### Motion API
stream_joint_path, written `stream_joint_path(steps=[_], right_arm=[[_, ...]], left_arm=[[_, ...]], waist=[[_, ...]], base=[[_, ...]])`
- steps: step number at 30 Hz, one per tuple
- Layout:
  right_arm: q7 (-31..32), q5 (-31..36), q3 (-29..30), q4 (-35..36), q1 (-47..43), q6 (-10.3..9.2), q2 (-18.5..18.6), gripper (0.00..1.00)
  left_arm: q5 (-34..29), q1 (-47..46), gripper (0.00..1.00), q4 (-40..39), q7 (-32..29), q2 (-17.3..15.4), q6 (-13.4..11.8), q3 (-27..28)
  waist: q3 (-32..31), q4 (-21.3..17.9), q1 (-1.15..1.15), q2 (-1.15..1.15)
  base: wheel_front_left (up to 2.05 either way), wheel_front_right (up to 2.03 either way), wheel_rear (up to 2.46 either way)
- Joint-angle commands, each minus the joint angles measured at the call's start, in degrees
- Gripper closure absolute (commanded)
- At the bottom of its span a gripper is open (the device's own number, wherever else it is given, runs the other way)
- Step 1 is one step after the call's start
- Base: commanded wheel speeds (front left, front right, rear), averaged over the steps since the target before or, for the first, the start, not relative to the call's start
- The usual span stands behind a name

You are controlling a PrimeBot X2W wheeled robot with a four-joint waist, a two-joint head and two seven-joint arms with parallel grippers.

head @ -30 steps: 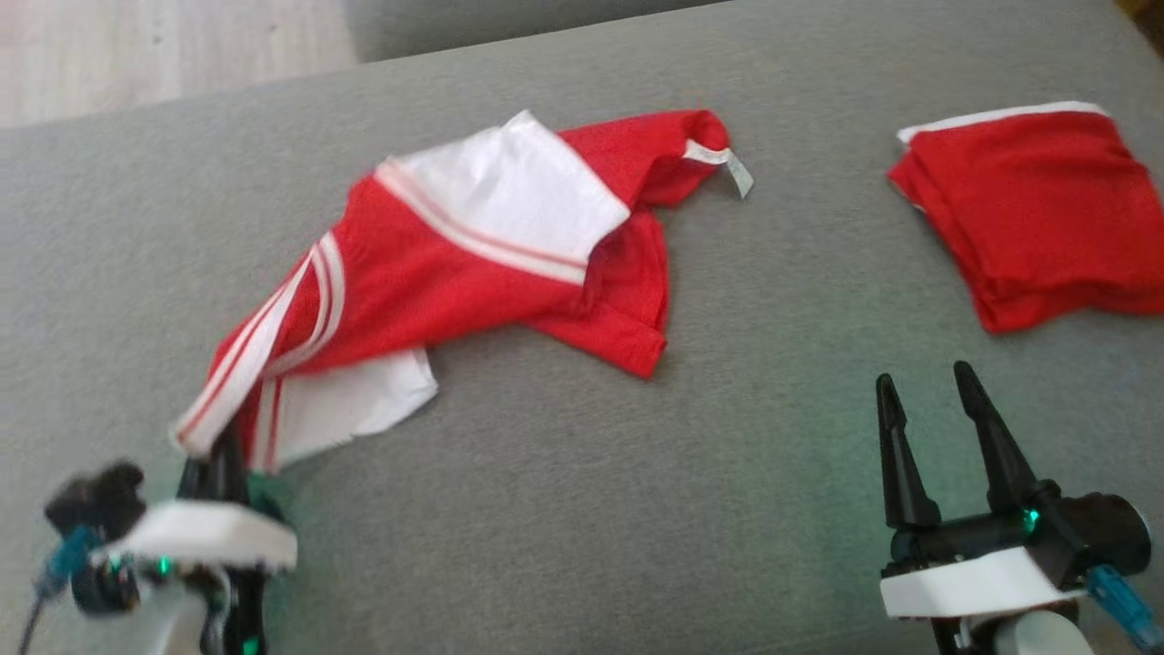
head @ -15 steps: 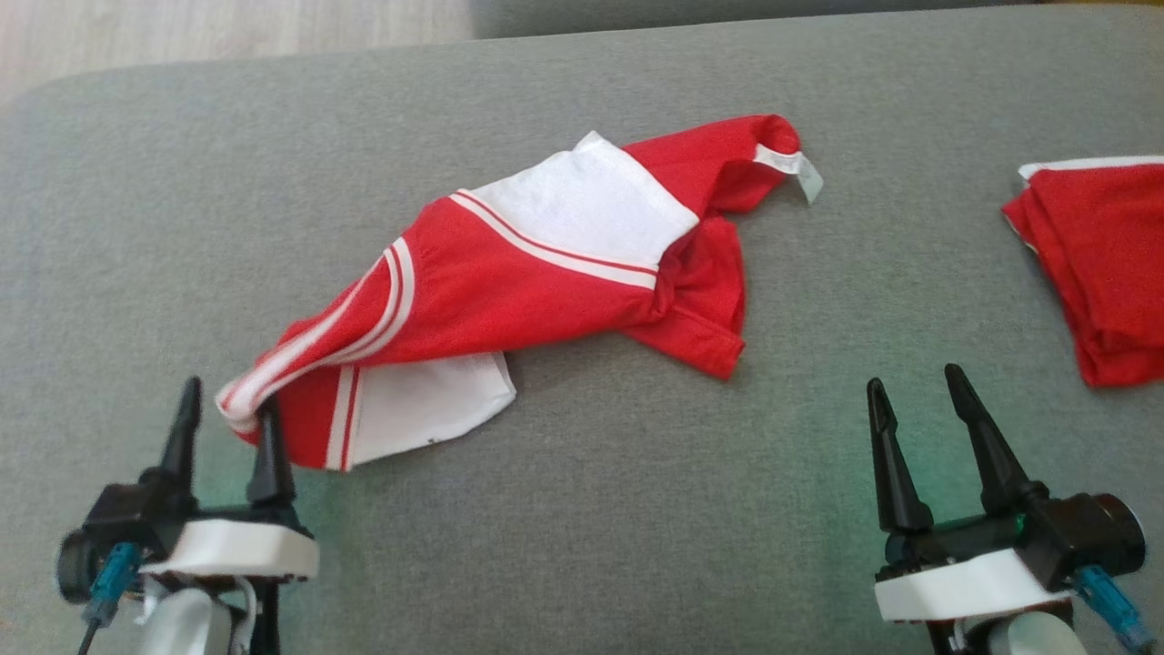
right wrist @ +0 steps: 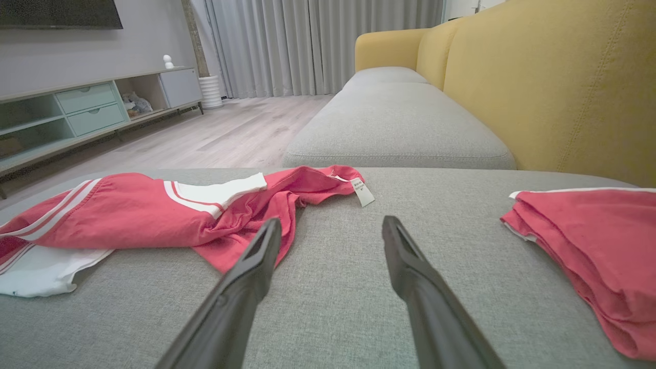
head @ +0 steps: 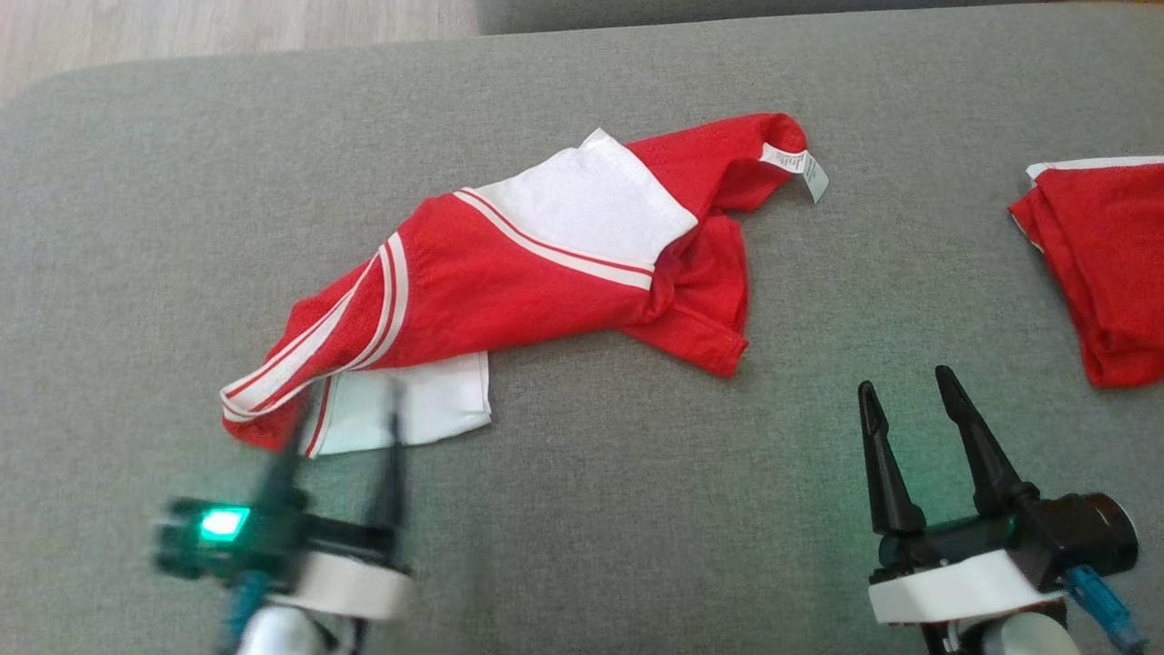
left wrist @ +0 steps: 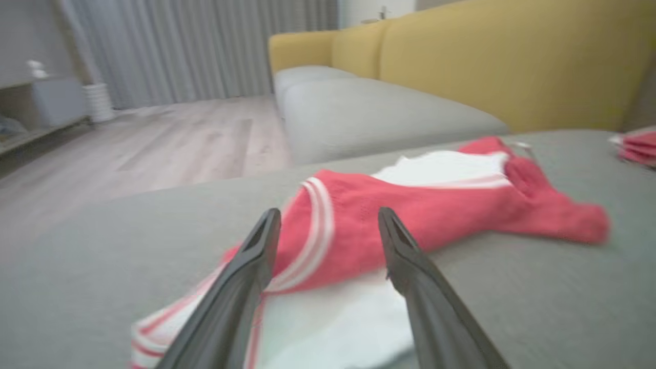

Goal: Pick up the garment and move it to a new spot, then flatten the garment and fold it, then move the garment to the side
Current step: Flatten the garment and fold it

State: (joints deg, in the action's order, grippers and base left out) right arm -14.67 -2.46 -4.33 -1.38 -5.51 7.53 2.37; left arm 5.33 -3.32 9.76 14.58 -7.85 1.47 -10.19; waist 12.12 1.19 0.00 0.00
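Garment is lying crumpled on the grey sofa cushion, centre-left, & we're reading its long axis as running diagonally: striped end near-left, care tag end far-right. We're seeing the left gripper w/ jaws spread wide & gripping nothing. It's hovering right at that near-left end, fingers straddling the white panel & stripe band in the left wrist view, though blur is keeping us from telling whether they're touching cloth. The right gripper is sitting near-right, jaws likewise wide apart & empty, well apart from the garment, w/ bare cushion btwn it & the closest red hem corner. A folded red garment is lying far right at the edge of view, apart from all this. We're judging the relocating step as about done, w/ flattening coming up: the cloth is bunching & twisting mid-length, so it's probably needing a pull along that diagonal. The left arm is sitting clearly nearer the striped end. The right arm is looking better placed for the hem corner or tag end, but it's needing to reach left & farther out first.
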Motion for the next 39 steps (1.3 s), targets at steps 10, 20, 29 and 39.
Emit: stream_joint_path(steps=[10, 20, 29, 39], right_arm=[[-0.3, 0.4, -2.5, 1.5, 1.8, -0.04, 0.5, 0.00], [-0.3, 0.4, -2.6, 1.2, 2.2, -0.04, 0.5, 0.00], [-0.3, 0.1, -3.8, 0.1, 1.8, -0.04, 0.5, 0.00], [-0.3, -1.0, -7.1, -6.3, 3.7, -0.04, 0.5, 0.00]], left_arm=[[-5.4, -8.7, 0.00, 15.2, -2.0, 0.9, 4.0, -9.0], [-4.3, -13.7, 0.45, 26.4, -1.7, 0.7, 4.8, -10.1], [-3.0, -12.0, 1.00, 23.2, 0.1, -0.5, 3.5, -9.4], [-3.7, -8.5, 1.00, 6.2, 0.4, -5.9, -1.3, -5.7]], waist=[[1.4, -1.2, 0.00, 0.00], [2.1, -2.6, 0.00, 0.00], [0.4, -1.8, 0.00, 0.00], [-0.8, 3.0, 0.00, 0.00]], base=[[0.00, 0.00, 0.00], [0.00, 0.00, 0.00], [0.00, 0.00, 0.00], [0.00, 0.00, 0.00]])
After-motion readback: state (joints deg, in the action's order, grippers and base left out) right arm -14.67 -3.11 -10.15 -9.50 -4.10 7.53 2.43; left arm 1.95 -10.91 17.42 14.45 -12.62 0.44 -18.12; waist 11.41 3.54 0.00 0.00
